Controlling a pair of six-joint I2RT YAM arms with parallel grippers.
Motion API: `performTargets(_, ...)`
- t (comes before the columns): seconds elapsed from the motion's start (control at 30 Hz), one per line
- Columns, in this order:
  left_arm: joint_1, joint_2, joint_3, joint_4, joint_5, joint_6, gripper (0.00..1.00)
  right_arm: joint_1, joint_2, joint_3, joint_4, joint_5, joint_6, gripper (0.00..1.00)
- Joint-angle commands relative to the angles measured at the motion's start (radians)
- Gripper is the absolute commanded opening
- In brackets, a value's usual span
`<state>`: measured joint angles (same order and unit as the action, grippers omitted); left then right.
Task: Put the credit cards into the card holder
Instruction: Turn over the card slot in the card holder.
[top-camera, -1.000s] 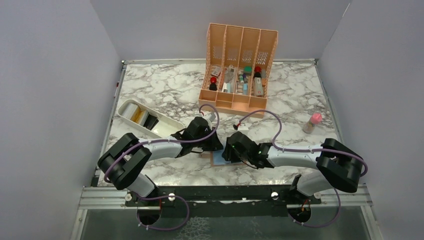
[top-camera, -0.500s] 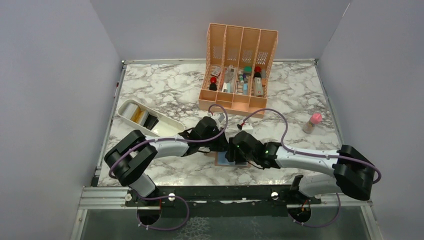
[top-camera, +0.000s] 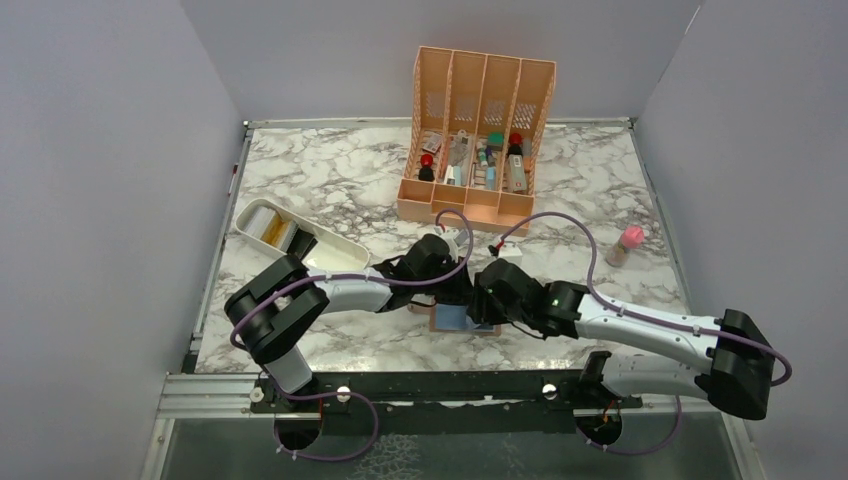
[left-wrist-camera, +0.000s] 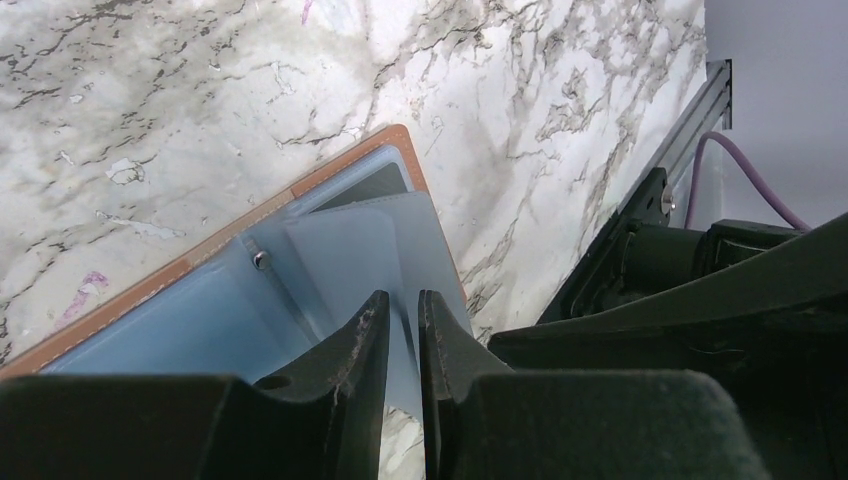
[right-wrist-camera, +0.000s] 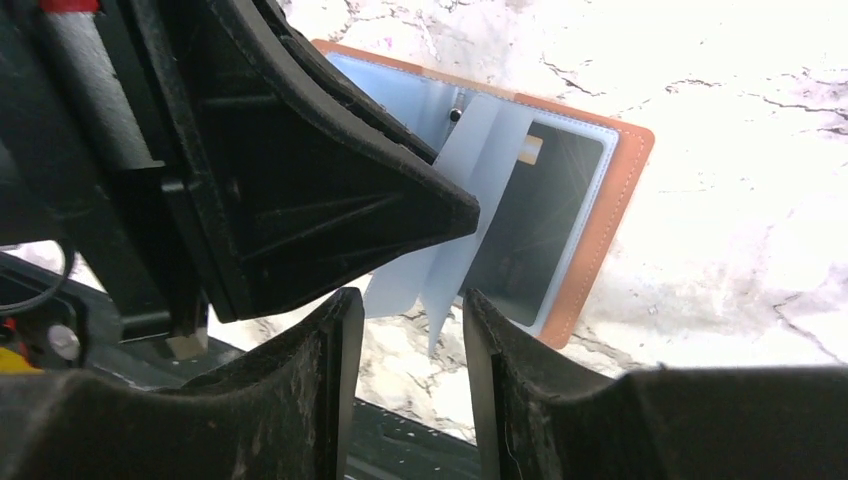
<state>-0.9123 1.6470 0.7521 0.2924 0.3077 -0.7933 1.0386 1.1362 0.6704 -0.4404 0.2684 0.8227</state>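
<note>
From above, both wrists hide most of the open card holder (top-camera: 452, 318), which lies at lower centre of the frame on the marble table (top-camera: 330, 170). Left gripper (left-wrist-camera: 403, 300) nearly closed over a clear sleeve (left-wrist-camera: 340, 250), grip indeterminable; right gripper (right-wrist-camera: 405, 300) spread, and its view shows a pocketed dark card (right-wrist-camera: 540, 220).

Narrow-gapped left gripper (left-wrist-camera: 402, 302), wider-gapped right gripper (right-wrist-camera: 408, 300).

Your stock: card holder (right-wrist-camera: 625, 190), tan leather-look cover, matt, stitched edge. Its sleeves (left-wrist-camera: 360, 250), pale blue translucent plastic, smooth, faintly glossy. Counter (top-camera: 330, 180), marble-pattern, polished. Left claw (left-wrist-camera: 403, 305) and right claw (right-wrist-camera: 407, 297), matt black plastic, scuffed.
</note>
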Motion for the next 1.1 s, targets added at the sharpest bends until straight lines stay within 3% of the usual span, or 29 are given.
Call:
performTargets(0.0, -0.005, 0.000, 0.008, 0.028, 0.002, -0.015, 0.21, -0.005, -0.042, -0.009, -0.016, 0.018, 0.043, 0.43)
performTargets(0.67, -0.009, -0.040, 0.012, -0.033, -0.059, -0.019, 0.16, -0.006, -0.026, -0.075, 0.070, 0.045, 0.139, 0.23)
performTargets(1.07, -0.007, -0.237, 0.015, -0.369, -0.360, 0.046, 0.24, -0.006, 0.088, -0.141, 0.067, 0.136, 0.204, 0.19)
